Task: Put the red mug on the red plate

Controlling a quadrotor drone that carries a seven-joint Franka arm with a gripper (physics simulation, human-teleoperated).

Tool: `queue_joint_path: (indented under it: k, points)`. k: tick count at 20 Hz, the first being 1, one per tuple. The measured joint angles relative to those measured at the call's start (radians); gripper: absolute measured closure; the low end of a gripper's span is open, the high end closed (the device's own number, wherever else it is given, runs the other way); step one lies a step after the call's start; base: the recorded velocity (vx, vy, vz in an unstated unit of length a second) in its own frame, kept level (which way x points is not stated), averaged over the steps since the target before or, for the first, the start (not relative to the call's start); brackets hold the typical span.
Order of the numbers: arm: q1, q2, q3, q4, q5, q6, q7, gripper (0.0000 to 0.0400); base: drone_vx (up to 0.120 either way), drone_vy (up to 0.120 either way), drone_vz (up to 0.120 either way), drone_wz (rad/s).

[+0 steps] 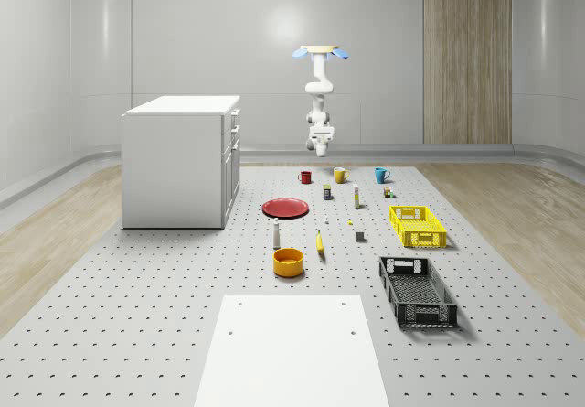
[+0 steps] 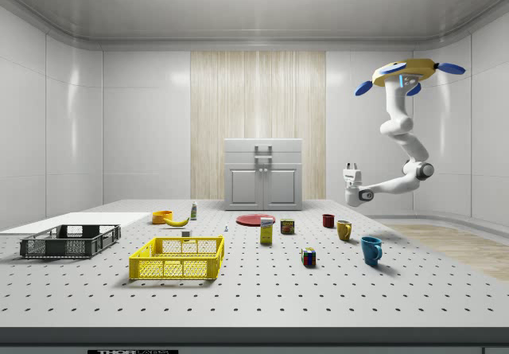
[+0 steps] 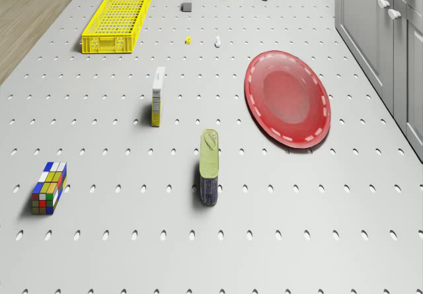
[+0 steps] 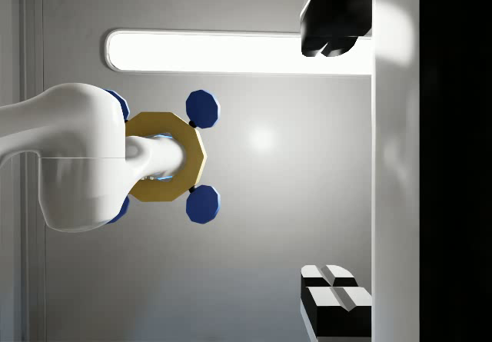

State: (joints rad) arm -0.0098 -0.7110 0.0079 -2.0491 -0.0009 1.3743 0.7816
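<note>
The drone (image 1: 320, 52) hovers high over the table's (image 1: 164, 315) far end, its arm (image 2: 402, 143) folded, the red plate (image 1: 286, 208) sitting right of the cabinet (image 1: 178, 160), the gripper (image 4: 332, 165) turned upward, wide open and empty above the red mug (image 1: 305, 176) beyond that plate.

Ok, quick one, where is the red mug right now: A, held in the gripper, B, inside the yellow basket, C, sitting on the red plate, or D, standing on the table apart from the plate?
D: the red mug stands on the table, apart from the red plate, while the gripper hangs in the air above it, holding nothing.
</note>
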Motion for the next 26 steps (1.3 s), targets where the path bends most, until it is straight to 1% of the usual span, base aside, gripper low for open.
queue_joint_path:
  k: [4,12,17,22,26]
  points:
    - [-0.001,-0.002,0.003,-0.002,-0.004,0.003,0.0,0.0,0.02,-0.12,0.0,0.0]
    - [-0.007,-0.006,0.021,-0.007,-0.028,0.009,0.003,0.0,0.12,-0.12,0.0,0.0]
    - [-0.016,-0.01,0.052,-0.011,-0.072,0.013,0.009,0.0,0.12,-0.12,0.0,0.0]
    - [-0.038,-0.015,0.123,-0.023,-0.172,0.019,0.023,0.0,0.12,-0.008,0.0,0.0]
    - [-0.075,-0.024,0.239,-0.058,-0.337,0.027,0.046,0.0,0.12,0.0,-0.1,0.0]
